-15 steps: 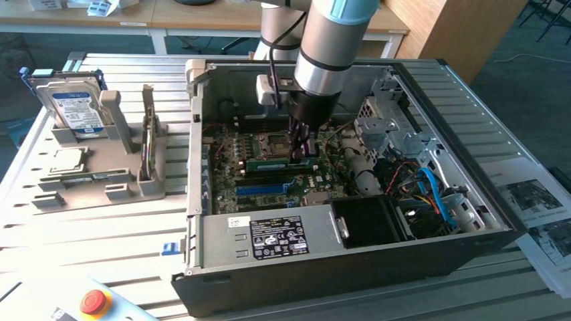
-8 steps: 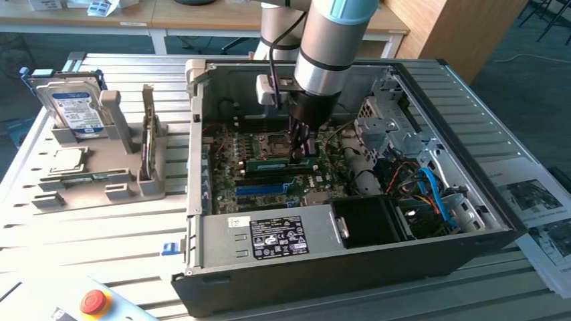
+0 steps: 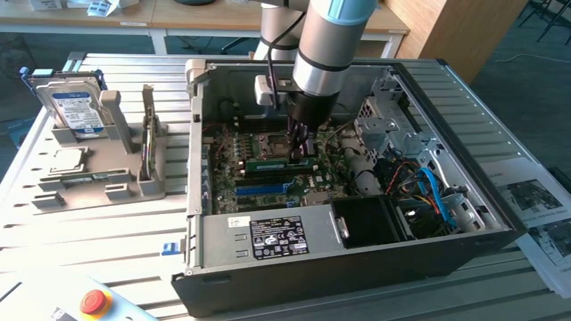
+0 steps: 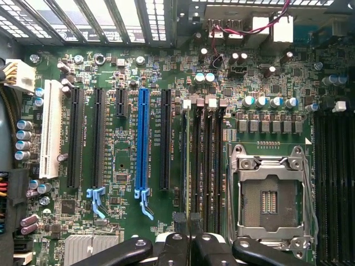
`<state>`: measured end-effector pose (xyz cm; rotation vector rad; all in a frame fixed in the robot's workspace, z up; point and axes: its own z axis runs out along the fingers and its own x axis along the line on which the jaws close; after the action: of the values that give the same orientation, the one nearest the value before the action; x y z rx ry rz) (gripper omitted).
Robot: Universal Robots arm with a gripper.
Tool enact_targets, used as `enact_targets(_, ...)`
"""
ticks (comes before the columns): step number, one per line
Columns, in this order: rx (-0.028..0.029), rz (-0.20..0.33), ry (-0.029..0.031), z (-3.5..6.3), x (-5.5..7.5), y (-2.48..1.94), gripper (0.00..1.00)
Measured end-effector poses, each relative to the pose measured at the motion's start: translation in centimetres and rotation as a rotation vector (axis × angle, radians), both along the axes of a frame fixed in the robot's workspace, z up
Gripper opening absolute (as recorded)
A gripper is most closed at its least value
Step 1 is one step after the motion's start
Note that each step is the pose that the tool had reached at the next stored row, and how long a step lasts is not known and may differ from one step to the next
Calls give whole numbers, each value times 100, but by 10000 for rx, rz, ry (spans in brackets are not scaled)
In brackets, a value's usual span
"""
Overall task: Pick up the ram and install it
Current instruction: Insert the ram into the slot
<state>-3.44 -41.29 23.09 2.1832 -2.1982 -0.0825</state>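
With the arm down inside the open computer case [image 3: 357,257], the gripper [image 3: 301,155] sits on the ram [image 3: 275,164], fingers [image 4: 176,246] closed close together on its top edge, near the stick's end toward the exterior view's right. The ram stands on edge along a memory slot near the middle of the motherboard [image 3: 232,150], between the CPU socket [image 3: 272,142] and the blue slot [image 3: 263,189]; cannot tell if it is fully seated. The case lies on its side on a slatted metal tabletop [image 3: 98,227]. Near the tabletop's edge on the exterior view's left is a grey fixture [image 3: 89,190] holding a second green stick [image 3: 147,134], a hard drive [image 3: 76,110] and a CPU chip [image 3: 67,160]. A red button [image 3: 93,302] is at the near corner, papers [image 3: 539,214] at the exterior view's right edge. Wooden desks [image 3: 205,17] and dark floor lie behind.
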Motion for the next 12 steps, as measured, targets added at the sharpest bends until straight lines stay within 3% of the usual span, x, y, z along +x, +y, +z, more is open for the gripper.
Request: enact_targets(12, -1, 0, 0, -26, 0, 0, 12)
